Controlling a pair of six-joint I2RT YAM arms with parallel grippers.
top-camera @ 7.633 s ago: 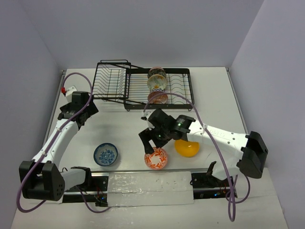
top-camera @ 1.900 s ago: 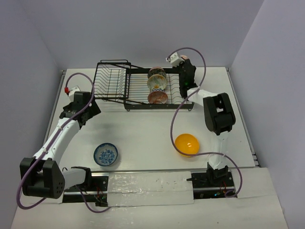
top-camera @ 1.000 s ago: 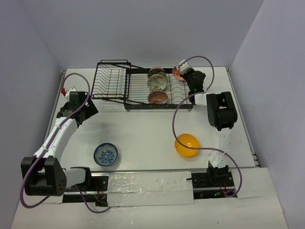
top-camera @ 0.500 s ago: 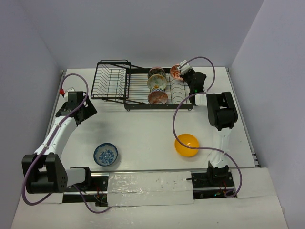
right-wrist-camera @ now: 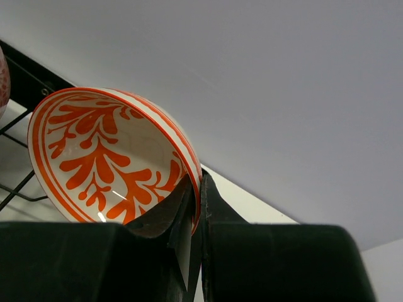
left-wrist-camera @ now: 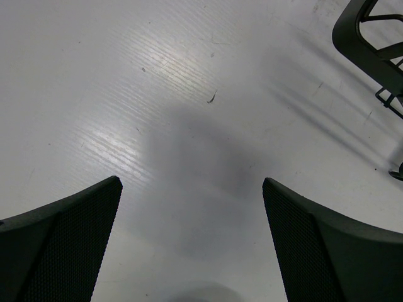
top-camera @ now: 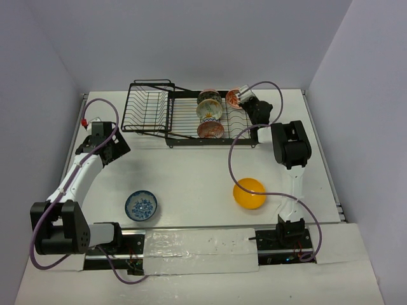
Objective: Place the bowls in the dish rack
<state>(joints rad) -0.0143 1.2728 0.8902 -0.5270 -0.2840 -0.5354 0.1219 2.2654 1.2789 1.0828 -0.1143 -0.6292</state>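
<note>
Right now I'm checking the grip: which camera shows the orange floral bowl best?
Right wrist: the orange floral bowl is close and sharp, its rim pinched between the right fingers. Top external shows it small, at the dish rack. Left wrist shows only table and a rack corner.

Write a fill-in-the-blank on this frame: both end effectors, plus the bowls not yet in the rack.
1. The right end effector grips the orange-red floral bowl by its ___.
2. The left end effector is ___, with only bare table below it.
3. ___ bowls sit on the table outside the dish rack.
4. Of these, the blue patterned bowl lies nearer the ___ arm's base, the plain orange-yellow bowl nearer the other.

Missing words: rim; open; two; left.
</note>
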